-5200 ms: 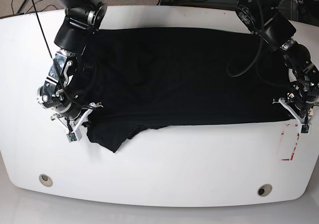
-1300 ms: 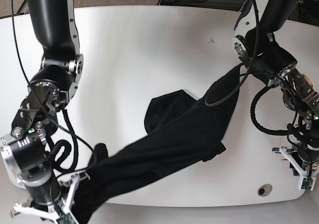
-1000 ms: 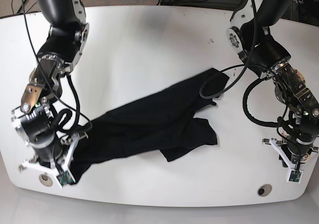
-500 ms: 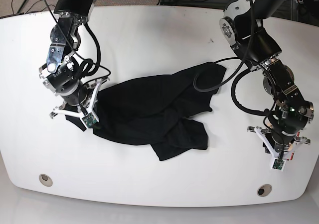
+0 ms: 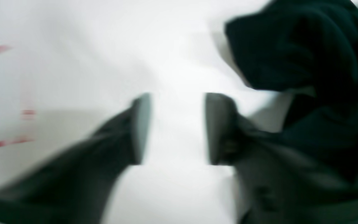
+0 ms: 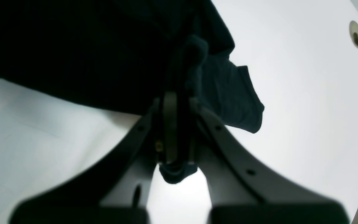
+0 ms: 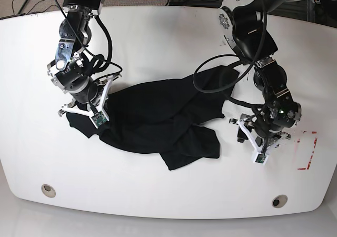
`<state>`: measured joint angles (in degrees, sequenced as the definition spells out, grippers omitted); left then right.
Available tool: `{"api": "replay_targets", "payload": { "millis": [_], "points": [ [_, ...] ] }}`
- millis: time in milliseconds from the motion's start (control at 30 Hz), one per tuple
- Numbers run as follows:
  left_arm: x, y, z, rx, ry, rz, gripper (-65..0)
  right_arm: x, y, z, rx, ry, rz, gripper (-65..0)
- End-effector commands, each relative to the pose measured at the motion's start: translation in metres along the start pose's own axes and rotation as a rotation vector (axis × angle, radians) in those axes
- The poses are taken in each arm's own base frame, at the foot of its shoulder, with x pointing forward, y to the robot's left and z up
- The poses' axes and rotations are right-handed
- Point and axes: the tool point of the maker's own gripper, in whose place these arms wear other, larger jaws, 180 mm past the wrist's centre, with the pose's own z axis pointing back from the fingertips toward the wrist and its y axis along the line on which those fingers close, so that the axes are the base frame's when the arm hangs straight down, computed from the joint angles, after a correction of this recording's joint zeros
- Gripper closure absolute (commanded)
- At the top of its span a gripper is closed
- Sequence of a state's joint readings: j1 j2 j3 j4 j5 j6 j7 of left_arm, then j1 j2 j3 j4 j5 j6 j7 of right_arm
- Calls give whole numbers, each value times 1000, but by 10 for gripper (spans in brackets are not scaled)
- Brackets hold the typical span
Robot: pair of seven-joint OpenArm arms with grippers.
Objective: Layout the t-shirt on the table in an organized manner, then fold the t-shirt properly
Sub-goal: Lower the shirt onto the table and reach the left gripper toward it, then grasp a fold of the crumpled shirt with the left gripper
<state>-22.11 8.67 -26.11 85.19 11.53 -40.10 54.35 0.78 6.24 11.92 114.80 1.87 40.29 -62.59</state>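
While the t-shirt [image 7: 152, 118] lies crumpled mid-worktop [image 7: 158, 37], right tool [image 6: 176, 130] pinches it, left tool [image 5: 174, 127] released; spreading and folding remain.

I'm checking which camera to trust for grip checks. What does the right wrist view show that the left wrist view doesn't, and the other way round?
Only the right wrist view: the right gripper shut on a pinch of the black t-shirt, plus a round grommet hole. Only the left wrist view: the left gripper with jaws apart and nothing between them, and the red-outlined rectangle mark. Both show the t-shirt's dark fabric lying crumpled on the white table.
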Motion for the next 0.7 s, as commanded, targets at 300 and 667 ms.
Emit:
{"api": "replay_targets", "payload": {
  "millis": [300, 667],
  "points": [
    [-1, -32, -34, -132, -31, 49, -342, 16, -9, 5, -23, -56, 2, 0],
    [-7, -69, -67, -271, -46, 115, -340, 14, -7, 5, -20, -51, -1, 0]
  ]
}}
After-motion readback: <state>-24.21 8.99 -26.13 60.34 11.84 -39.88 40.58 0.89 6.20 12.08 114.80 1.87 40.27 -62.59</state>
